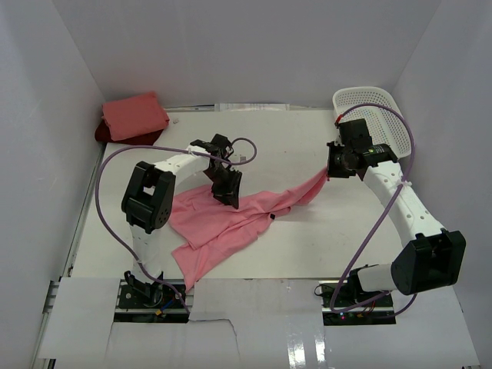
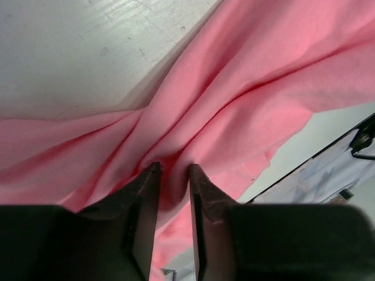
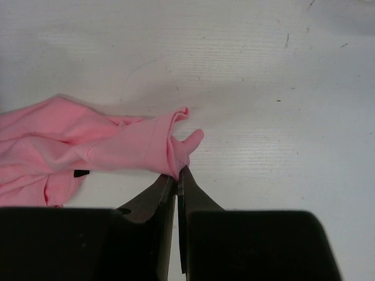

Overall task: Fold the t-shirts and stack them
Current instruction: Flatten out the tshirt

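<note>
A rose pink t-shirt lies crumpled across the middle of the table, pulled out toward the right. My left gripper is down on its middle, and in the left wrist view its jaws stand narrowly apart with a fold of the pink cloth bunched between them. My right gripper is shut on the shirt's right sleeve end, pinched at the fingertips. A folded salmon pink t-shirt lies on a dark red one at the back left corner.
A white mesh basket stands at the back right, just behind my right arm. White walls close in the table on the left, back and right. Purple cables loop from both arms.
</note>
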Tool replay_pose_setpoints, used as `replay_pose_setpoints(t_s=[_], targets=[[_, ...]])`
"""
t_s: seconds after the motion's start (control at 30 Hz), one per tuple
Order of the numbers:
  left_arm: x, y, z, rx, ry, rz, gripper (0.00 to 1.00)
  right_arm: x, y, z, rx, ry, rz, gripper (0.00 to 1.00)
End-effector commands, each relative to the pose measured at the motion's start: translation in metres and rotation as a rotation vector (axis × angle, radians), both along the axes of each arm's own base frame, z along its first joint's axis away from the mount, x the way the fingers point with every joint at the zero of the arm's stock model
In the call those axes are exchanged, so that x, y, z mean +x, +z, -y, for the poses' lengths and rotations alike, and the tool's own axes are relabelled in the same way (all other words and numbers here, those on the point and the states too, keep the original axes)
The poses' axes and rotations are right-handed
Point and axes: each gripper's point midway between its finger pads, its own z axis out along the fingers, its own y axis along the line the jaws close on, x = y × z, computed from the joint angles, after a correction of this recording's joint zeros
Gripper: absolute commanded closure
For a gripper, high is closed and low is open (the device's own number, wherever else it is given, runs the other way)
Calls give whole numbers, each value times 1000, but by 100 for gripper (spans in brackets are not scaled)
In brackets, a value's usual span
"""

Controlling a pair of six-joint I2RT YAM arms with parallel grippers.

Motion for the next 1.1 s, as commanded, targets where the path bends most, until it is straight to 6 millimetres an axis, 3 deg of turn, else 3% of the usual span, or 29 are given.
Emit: replay_pose_setpoints(t_s=[0.0,0.1,0.17,0.27,0.3,0.33,0.4,0.43,0.5,0.53,0.6,0.63,0.67,0.7,0.73,0.77,0.8,0.83,0.87,0.97,1.0,1.07], targets=[[-11,2,8,-47,-34,-19,67,9,14,-5,19,15,47,92],[-14,-7,7,-18,-37,-33,100,10,15,-5,19,15,50,92],[-14,-9,9,-18,-42,-45,100,10,15,-6,20,16,48,92],[1,-5,10,8,-31,-10,100,13,14,-8,27,21,49,92],[14,-11,2,78,-10,27,100,17,18,-10,38,23,62,92],[35,1,4,97,9,81,100,22,14,-13,42,26,53,92],[75,7,-15,184,87,151,100,32,17,-24,82,46,52,92],[108,20,-13,204,137,188,100,49,22,-31,91,55,67,92],[163,39,-41,245,255,266,100,68,20,-49,129,104,46,92],[204,65,-62,209,376,355,100,83,49,-60,151,127,108,92],[236,103,-81,134,487,441,100,95,63,-74,166,165,126,92],[248,145,-101,95,571,520,100,98,86,-78,175,175,164,92],[245,154,-109,119,597,559,100,97,90,-80,173,180,173,92],[258,180,-112,90,624,692,100,94,97,-79,163,171,194,92],[233,255,-123,76,665,886,100,90,94,-77,157,164,191,92],[208,199,-127,131,639,810,100,83,73,-72,139,153,152,92],[198,209,-127,105,659,863,100,78,70,-64,118,128,153,92],[179,204,-131,175,684,876,100,75,58,-56,86,98,136,92],[145,184,-140,244,702,839,100,68,35,-49,62,81,89,92],[85,134,-135,369,697,752,100,59,9,-43,44,60,35,92],[60,93,-139,423,664,659,100,59,6,-42,44,58,27,92],[38,57,-127,409,617,550,100,59,1,-43,46,54,14,92]])
